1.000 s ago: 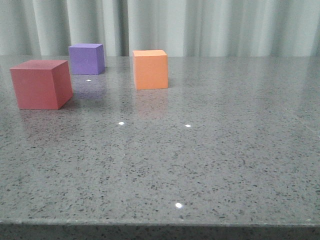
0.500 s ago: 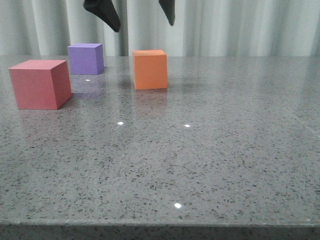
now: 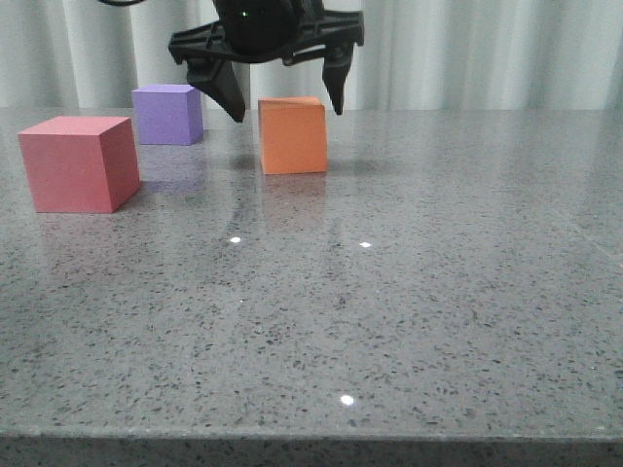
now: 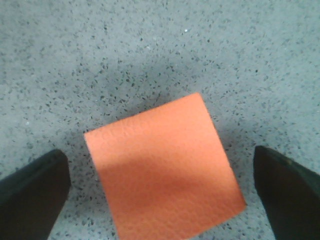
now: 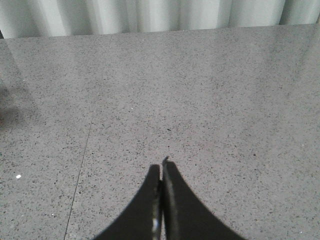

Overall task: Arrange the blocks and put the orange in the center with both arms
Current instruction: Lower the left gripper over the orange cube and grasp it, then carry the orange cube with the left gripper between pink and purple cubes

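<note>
The orange cube (image 3: 292, 135) sits on the far part of the table (image 3: 389, 321), a grey speckled stone-like slab with a faint gloss that catches small points of light. Pale, softly pleated curtains (image 3: 467, 53) close off the room behind. The cube is matte with plain faces and crisp edges. Left of it and slightly farther back stands the purple cube (image 3: 167, 114); nearer and farther left is the pinkish-red cube (image 3: 80, 162). All three stand apart. The left gripper (image 3: 284, 105) hangs just above the orange cube, its black, tapered, claw-like fingers (image 4: 30, 192) spread wide to either side, not touching it. The right gripper (image 5: 161, 170) has its dark fingers pressed together, holding nothing, above bare table.
</note>
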`<action>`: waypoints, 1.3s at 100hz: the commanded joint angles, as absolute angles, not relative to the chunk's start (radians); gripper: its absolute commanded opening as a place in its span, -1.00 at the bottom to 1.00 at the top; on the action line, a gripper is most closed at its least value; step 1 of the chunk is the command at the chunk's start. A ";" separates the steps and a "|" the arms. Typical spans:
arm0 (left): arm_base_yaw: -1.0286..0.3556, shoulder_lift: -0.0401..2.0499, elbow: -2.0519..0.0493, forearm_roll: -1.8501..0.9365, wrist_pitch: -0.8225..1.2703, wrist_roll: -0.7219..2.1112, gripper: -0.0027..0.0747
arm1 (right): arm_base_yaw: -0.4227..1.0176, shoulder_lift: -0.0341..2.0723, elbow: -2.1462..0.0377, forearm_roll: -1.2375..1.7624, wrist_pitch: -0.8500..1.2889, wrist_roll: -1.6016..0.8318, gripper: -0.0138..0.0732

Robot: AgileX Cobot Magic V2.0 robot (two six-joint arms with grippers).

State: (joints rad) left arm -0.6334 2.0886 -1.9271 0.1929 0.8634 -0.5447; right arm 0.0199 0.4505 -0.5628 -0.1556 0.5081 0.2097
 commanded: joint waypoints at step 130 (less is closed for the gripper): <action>-0.473 1.643 -1.639 0.214 0.730 -0.364 -0.11 | 0.014 0.452 -0.588 -0.170 0.429 0.202 -0.84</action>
State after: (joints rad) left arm -0.5247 1.7434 -1.6770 0.2062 0.8328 -0.3812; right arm 0.0199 0.4505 -0.5628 -0.1556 0.5081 0.2097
